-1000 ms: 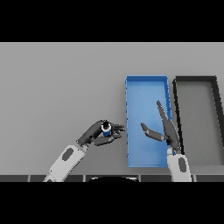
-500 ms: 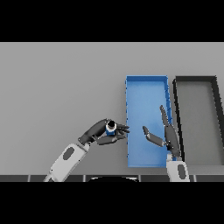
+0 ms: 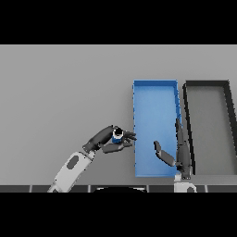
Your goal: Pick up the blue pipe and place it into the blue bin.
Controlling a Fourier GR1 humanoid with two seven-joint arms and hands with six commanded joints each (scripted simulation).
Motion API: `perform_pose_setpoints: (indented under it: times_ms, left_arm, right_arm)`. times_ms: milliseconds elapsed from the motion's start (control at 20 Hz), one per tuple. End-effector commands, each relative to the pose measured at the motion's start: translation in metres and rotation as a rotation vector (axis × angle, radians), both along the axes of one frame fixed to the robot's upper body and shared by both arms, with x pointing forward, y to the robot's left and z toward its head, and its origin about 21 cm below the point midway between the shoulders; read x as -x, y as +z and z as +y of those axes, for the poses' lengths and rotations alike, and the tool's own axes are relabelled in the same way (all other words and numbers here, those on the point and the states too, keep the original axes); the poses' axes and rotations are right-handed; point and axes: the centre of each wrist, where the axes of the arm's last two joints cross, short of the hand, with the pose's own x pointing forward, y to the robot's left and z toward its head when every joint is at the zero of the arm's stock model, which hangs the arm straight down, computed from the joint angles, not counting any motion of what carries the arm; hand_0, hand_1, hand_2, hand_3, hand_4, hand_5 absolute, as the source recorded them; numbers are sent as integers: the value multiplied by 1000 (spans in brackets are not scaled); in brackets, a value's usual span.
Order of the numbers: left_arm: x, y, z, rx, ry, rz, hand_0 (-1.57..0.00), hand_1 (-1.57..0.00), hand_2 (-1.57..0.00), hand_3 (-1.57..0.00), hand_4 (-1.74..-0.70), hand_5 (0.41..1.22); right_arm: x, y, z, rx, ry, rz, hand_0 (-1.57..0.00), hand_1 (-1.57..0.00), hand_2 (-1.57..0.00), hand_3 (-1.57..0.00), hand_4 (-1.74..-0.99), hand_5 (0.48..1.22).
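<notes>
Left hand (image 3: pixel 111 141) fingers clasp blue pipe (image 3: pixel 117 135); blue bin (image 3: pixel 155 92) lies just beside, toward table's right edge; right hand (image 3: pixel 173 155) slack.

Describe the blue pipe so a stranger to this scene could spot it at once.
Start at the blue bin in the middle of the grey table, with a black bin on its right. Just off its lower left wall, the left hand curls around the blue pipe. It is the only small blue piece, with a dark open end.

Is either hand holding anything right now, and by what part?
Left hand holds the blue pipe, fingers and thumb curled round its sides. Right hand holds nothing.
</notes>
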Motion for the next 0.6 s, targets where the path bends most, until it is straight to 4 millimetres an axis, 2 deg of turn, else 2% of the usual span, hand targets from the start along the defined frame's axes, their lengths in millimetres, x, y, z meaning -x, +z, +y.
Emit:
perform_pose_setpoints:
  times_ms: [0,100,200,350,550]
  left_arm:
    - [2,0,0,5,-4,-2,-1571,-1571,-1571,-1571,-1475,1221]
    - [3,-1,0,-7,-2,6,-1571,-1571,-1571,-1571,-1474,1221]
    - [2,1,0,-9,-9,-4,-1571,-1571,-1571,-1571,-1474,1221]
    - [1,5,3,-16,-10,-7,-1571,-1571,-1571,-1571,-1473,1221]
    - [1,5,0,-26,-13,-18,-1571,-1571,-1571,-1571,-1474,1221]
  right_arm:
    - [-1,8,-2,-3,33,-27,1,-14,-25,1,-1175,592]
    - [-2,32,-9,21,117,-69,1,-8,-16,1,-1163,592]
    - [-3,53,-6,49,217,-34,1,-5,-10,1,-1171,579]
    - [-10,70,4,139,320,88,1,-2,-4,1,-1194,543]
    - [-19,91,20,214,476,58,1,0,-1,1,-1246,526]
